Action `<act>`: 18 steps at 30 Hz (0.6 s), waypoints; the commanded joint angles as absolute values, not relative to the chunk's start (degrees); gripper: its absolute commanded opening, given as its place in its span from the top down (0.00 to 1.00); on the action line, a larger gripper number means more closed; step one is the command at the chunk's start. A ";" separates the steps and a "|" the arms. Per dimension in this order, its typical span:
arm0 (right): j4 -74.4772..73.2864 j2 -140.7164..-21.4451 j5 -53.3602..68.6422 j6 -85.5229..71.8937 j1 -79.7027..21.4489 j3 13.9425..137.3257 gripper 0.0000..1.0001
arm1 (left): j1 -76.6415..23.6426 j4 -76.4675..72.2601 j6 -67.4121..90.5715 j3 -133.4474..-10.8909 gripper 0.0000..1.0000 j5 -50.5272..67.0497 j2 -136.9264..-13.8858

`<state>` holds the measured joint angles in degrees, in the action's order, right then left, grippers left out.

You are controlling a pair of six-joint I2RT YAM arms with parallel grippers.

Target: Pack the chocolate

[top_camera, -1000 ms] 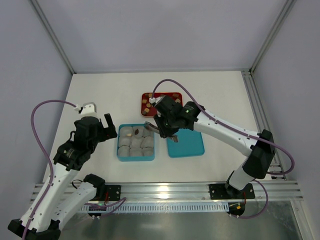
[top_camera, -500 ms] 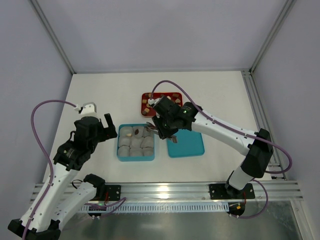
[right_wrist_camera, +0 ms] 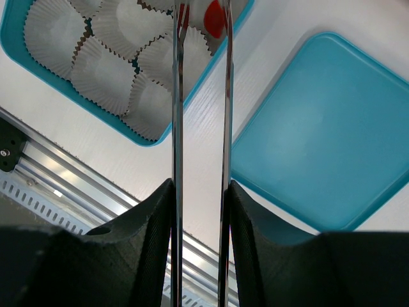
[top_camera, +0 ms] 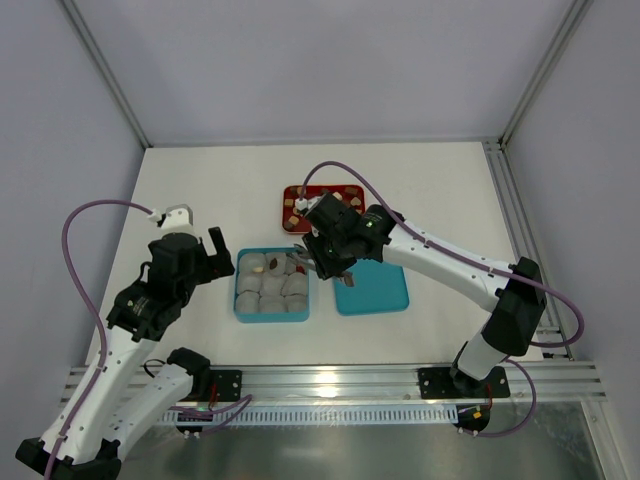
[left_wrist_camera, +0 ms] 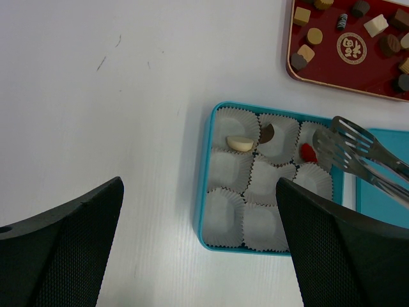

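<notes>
The teal box (top_camera: 238,292) holds crinkled paper cups. Its back row has a cream chocolate (left_wrist_camera: 240,143), a dark brown one (left_wrist_camera: 268,133) and a red piece (left_wrist_camera: 308,152). More chocolate (left_wrist_camera: 305,54) lies on the red tray (top_camera: 291,192). My right gripper (top_camera: 328,260) is shut on metal tongs (left_wrist_camera: 358,150). The tongs' tips hang over the box's back right cup, right beside the red piece (right_wrist_camera: 216,19). I cannot tell if they grip it. My left gripper (top_camera: 212,256) is open and empty, just left of the box.
The teal lid (top_camera: 372,288) lies flat to the right of the box, also in the right wrist view (right_wrist_camera: 319,128). A metal rail (top_camera: 330,382) runs along the table's near edge.
My right arm has shifted slightly, and the tongs' tips are still over the box's back right cup. The left arm has not moved.
</notes>
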<state>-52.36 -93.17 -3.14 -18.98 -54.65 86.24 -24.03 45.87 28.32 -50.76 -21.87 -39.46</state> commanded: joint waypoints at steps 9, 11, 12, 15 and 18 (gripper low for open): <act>-52.20 -93.51 -6.76 -17.50 -52.92 91.75 0.59 | -24.17 44.65 28.83 -51.15 0.00 -21.80 -39.20; -52.12 -94.13 -6.51 -17.05 -50.82 94.12 0.59 | -24.17 44.56 28.83 -51.15 0.00 -21.80 -39.11; -52.03 -94.39 -6.07 -16.53 -50.10 94.83 0.59 | -24.17 44.65 28.83 -51.15 0.00 -21.80 -39.11; -51.77 -97.10 -5.71 -15.65 -46.60 98.16 0.59 | -24.26 44.65 28.83 -51.15 0.00 -21.80 -39.29; -51.86 -101.40 -4.75 -14.33 -43.69 102.03 0.59 | -24.17 44.56 28.74 -51.15 0.00 -21.71 -39.20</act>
